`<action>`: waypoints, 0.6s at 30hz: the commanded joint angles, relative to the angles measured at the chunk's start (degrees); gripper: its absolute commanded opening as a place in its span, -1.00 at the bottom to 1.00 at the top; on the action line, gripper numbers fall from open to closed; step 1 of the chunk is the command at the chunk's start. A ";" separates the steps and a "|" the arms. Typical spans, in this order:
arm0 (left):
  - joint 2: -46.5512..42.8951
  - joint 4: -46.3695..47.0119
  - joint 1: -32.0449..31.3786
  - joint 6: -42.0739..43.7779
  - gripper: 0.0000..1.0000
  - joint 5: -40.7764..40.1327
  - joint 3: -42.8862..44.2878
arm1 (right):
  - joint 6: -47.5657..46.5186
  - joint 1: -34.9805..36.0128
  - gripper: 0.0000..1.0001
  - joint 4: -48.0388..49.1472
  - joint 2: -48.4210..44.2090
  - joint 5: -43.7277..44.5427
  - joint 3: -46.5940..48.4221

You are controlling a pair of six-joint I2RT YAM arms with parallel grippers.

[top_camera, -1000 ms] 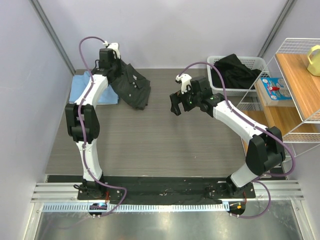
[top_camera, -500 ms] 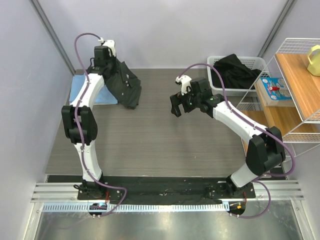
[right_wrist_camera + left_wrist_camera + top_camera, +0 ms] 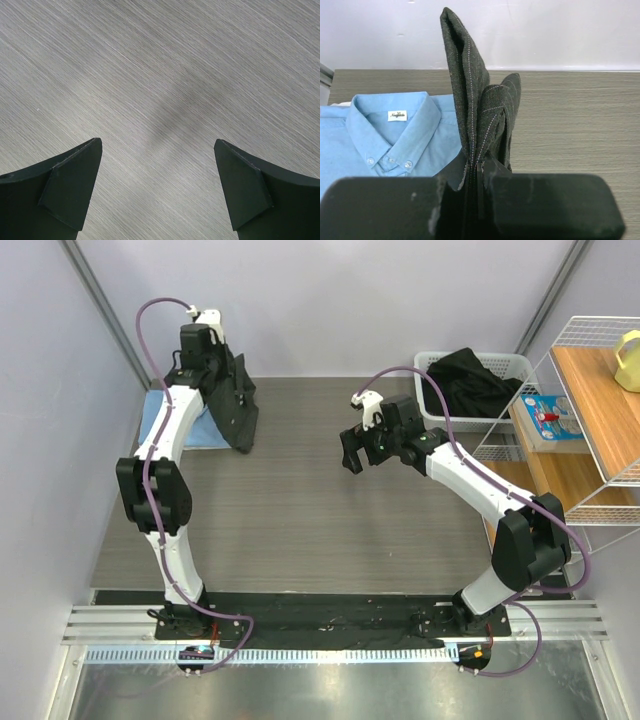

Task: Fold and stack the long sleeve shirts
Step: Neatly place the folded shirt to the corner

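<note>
A charcoal pinstriped long sleeve shirt (image 3: 234, 402) hangs bunched at the table's far left, pinched by my left gripper (image 3: 210, 366). In the left wrist view the left gripper (image 3: 479, 167) is shut on a fold of this dark shirt (image 3: 470, 90), which rises between the fingers. Just to its left, a light blue long sleeve shirt (image 3: 159, 416) lies folded flat, collar and buttons showing (image 3: 395, 132). The dark cloth overlaps the blue shirt's right edge. My right gripper (image 3: 349, 454) hovers over mid-table, open (image 3: 157, 192), with only bare tabletop beneath it.
A white basket (image 3: 512, 362) at the back right holds a dark garment (image 3: 468, 380). A wire shelf unit (image 3: 600, 430) with a yellow jug (image 3: 628, 360) stands along the right side. Walls close off the back and left.
My left arm has swung the dark shirt leftward toward the blue shirt, and the cloth now hangs narrower. The right arm has not moved.
</note>
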 commanded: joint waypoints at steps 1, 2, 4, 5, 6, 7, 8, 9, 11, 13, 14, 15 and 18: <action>-5.21 3.93 0.36 -0.19 -1.00 -1.15 1.80 | -0.28 -0.04 0.99 1.11 -3.71 -0.56 -0.16; -5.47 4.10 0.27 -0.10 -1.00 -1.15 1.89 | -0.19 -0.04 0.99 1.11 -3.62 -0.65 -0.16; -5.65 4.46 0.27 -0.01 -1.00 -1.42 2.06 | -0.19 -0.04 0.99 1.11 -3.45 -0.73 0.01; -5.82 4.63 0.27 -0.19 -1.00 -1.50 2.15 | -0.19 -0.04 0.99 1.19 -3.36 -0.73 0.02; -5.91 4.81 0.27 -0.36 -1.00 -1.50 2.33 | -0.10 -0.04 0.99 1.19 -3.36 -0.91 0.10; -5.82 4.64 0.36 -0.45 -1.00 -1.68 2.85 | -0.01 -0.04 0.99 1.19 -3.19 -0.91 0.19; -5.82 4.63 0.36 -0.45 -1.00 -1.68 3.12 | -0.01 -0.04 0.99 1.19 -3.01 -0.91 0.28; -5.74 4.63 0.27 -0.36 -1.00 -1.68 3.38 | 0.07 -0.04 0.99 1.11 -3.01 -1.00 0.37; -5.47 4.37 0.36 -0.28 -1.00 -1.77 3.74 | 0.07 -0.04 1.00 1.11 -2.57 -1.09 0.45; -5.21 4.46 0.53 0.43 -1.00 -2.12 3.21 | 0.25 -0.04 0.99 1.19 -2.31 -1.09 0.63; -5.03 4.46 0.80 0.34 -1.00 -2.12 3.03 | 0.16 -0.04 0.99 1.11 -2.13 -1.17 0.72; -4.68 4.55 1.15 -0.10 -1.00 -2.03 2.77 | 0.25 -0.04 0.99 1.02 -2.13 -1.17 0.81; -3.98 5.07 3.08 -0.89 -1.00 -1.51 1.80 | 0.16 -0.04 0.99 0.93 -2.04 -1.17 0.72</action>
